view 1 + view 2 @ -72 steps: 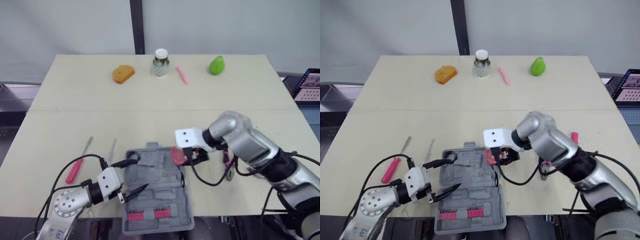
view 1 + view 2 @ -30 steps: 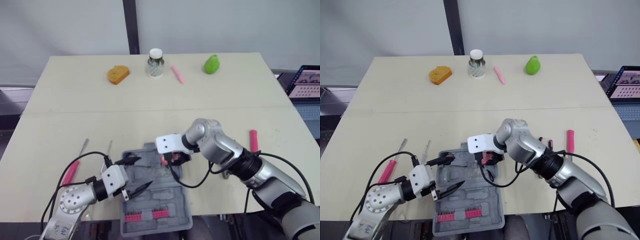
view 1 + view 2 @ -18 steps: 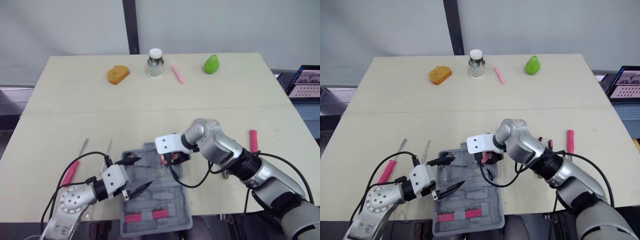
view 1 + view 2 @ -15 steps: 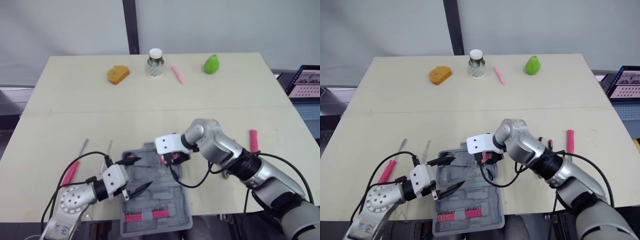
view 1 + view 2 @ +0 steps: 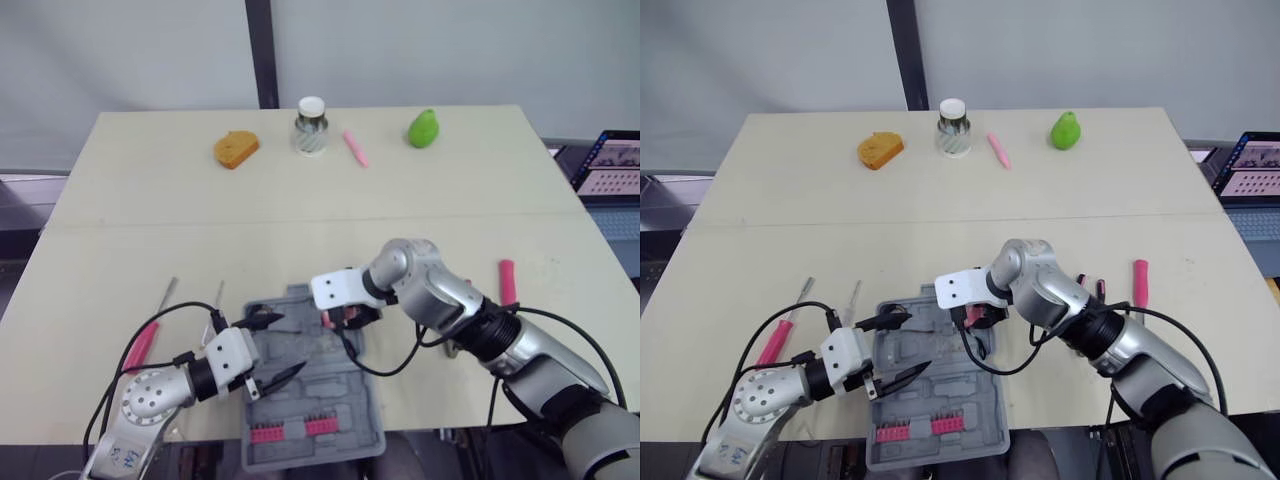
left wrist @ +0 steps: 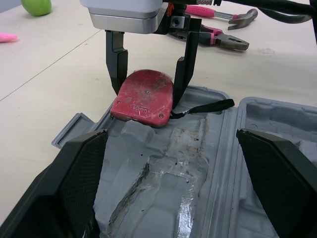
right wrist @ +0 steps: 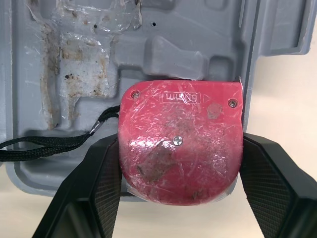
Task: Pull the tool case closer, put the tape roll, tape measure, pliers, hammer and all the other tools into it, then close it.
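A pale beige counter [image 5: 300,220] stands before a grey wall with a dark upright post. The open grey tool case [image 5: 355,400] lies at the counter's near edge, with both hands over it. The right hand [image 6: 147,85] is clenched on the red tape measure [image 7: 181,134], one black finger pressed to each side. It holds it tilted over the far corner of the case, low against the moulded tray. The tape measure's black strap [image 6: 203,106] trails from that hand across the tray. The left hand [image 5: 275,347] hovers over the case's left side, facing the right hand, with its fingers spread and nothing between them. Rows of pink bits [image 5: 290,432] sit in the case half nearest the robot, below the left hand. A pink-handled screwdriver [image 5: 140,345] lies on the counter just outside the left hand, clear of the case. The pliers [image 6: 229,42] and the hammer [image 6: 246,16] lie on the counter beyond the right hand, near each other. The hammer's pink handle lies farther out on that side. Well away from both hands, along the far edge, stand an orange bread-like piece [image 5: 236,148], a white-lidded jar [image 5: 311,125], a pink marker [image 5: 355,148] and a green pear [image 5: 424,128].
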Controlling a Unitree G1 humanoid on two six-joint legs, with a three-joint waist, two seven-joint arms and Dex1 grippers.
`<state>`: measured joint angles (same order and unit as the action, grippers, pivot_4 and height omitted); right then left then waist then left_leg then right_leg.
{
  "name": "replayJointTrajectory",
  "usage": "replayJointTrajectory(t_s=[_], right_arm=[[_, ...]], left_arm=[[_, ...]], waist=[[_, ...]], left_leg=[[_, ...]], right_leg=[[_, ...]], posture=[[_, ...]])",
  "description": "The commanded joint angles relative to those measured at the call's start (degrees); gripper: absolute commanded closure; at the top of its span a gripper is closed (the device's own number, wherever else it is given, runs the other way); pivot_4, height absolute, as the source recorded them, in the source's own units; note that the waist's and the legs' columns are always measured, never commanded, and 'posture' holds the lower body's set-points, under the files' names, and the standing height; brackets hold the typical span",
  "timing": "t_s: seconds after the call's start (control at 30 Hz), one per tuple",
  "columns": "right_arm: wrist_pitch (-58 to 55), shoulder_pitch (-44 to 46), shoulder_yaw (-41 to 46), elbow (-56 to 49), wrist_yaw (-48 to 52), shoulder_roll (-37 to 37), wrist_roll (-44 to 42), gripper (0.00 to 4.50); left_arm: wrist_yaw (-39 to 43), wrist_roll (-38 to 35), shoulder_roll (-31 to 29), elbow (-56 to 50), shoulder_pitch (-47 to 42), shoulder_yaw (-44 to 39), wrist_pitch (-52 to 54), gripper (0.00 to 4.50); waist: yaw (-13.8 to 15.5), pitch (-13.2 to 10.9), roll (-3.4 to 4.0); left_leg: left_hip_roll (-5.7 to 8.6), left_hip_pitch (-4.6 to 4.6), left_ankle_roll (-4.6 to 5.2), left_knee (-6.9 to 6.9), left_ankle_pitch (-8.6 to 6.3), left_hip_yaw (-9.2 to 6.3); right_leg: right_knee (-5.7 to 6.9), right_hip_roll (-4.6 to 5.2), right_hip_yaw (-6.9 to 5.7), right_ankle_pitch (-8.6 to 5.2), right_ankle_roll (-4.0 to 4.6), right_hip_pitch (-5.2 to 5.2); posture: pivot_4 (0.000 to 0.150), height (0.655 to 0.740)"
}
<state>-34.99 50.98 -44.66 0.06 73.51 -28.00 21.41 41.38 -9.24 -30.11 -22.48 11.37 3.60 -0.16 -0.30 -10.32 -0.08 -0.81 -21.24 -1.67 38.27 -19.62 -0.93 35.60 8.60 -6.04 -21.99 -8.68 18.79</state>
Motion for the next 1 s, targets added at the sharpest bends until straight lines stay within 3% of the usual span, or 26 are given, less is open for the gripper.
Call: replayJointTrajectory(t_s=[0.03, 0.1, 0.37, 0.53, 0.7, 0.83, 1.0], right_arm=[[0.18, -0.27, 0.76, -1.41, -0.52, 0.68, 0.28, 0.53], [-0.04, -0.36, 1.1, -2.11, -0.34, 0.64, 0.18, 0.09], [-3.51, -0.57, 4.36, -9.38, 1.41, -1.23, -2.17, 0.09], [-6.24, -4.09, 11.51, -18.12, 2.81, -4.87, -9.09, 0.09], [7.18, -13.22, 23.92, -14.31, -4.38, -3.14, -18.33, 0.09], [16.65, -18.63, 28.7, -8.05, -7.57, -1.06, -22.88, 1.82], [24.45, -21.56, 30.18, -2.17, -9.28, 2.38, -25.87, 1.82]], left_arm=[[-0.11, -0.8, 0.24, -2.89, -0.4, 0.6, -0.16, 0.0], [-0.08, -0.81, 0.28, -2.97, -0.49, 0.7, -0.05, 0.0], [0.03, -1.18, 0.12, -3.6, -0.42, 0.88, 0.42, 0.0], [0.05, -1.51, -0.01, -4.64, 0.22, 0.96, 1.01, 0.0], [1.08, -2.62, -1.07, -4.63, 1.8, -0.23, 0.81, 0.0], [1.42, -3.08, -1.54, -4.06, 1.07, -0.65, 0.96, 0.0], [1.35, -2.9, -1.33, -3.61, -0.64, -0.22, 1.5, 0.0]], waist=[[0.0, 0.0, 0.0], [0.0, 0.0, 0.0], [0.1, 0.0, 0.0], [0.17, 0.0, 0.0], [0.17, -0.01, -0.01], [0.19, 0.0, -0.01], [0.07, 0.0, -0.01]], left_leg=[[0.0, 0.0, 0.0, 0.0, 0.0, 0.0], [0.0, 0.0, 0.0, 0.0, 0.0, 0.0], [0.0, 0.0, 0.0, 0.0, 0.0, 0.0], [0.01, -0.01, 0.0, -0.01, 0.0, -0.02], [0.0, 0.0, 0.0, -0.03, 0.0, 0.01], [-0.01, 0.04, 0.0, -0.04, 0.0, 0.05], [-0.02, 0.06, 0.0, -0.04, 0.0, 0.06]], right_leg=[[0.0, 0.0, 0.0, 0.0, 0.0, 0.0], [0.0, 0.0, 0.0, 0.0, 0.0, 0.0], [0.0, 0.0, 0.0, 0.0, 0.0, 0.0], [0.0, 0.0, 0.01, 0.0, 0.0, -0.01], [-0.06, 0.0, 0.01, 0.0, 0.0, -0.05], [-0.06, 0.01, 0.02, 0.0, 0.0, -0.05], [-0.05, 0.0, 0.02, 0.0, 0.0, -0.06]], posture=[[0.15, 0.74], [0.15, 0.74], [0.15, 0.74], [0.15, 0.74], [0.15, 0.74], [0.15, 0.74], [0.15, 0.74]])
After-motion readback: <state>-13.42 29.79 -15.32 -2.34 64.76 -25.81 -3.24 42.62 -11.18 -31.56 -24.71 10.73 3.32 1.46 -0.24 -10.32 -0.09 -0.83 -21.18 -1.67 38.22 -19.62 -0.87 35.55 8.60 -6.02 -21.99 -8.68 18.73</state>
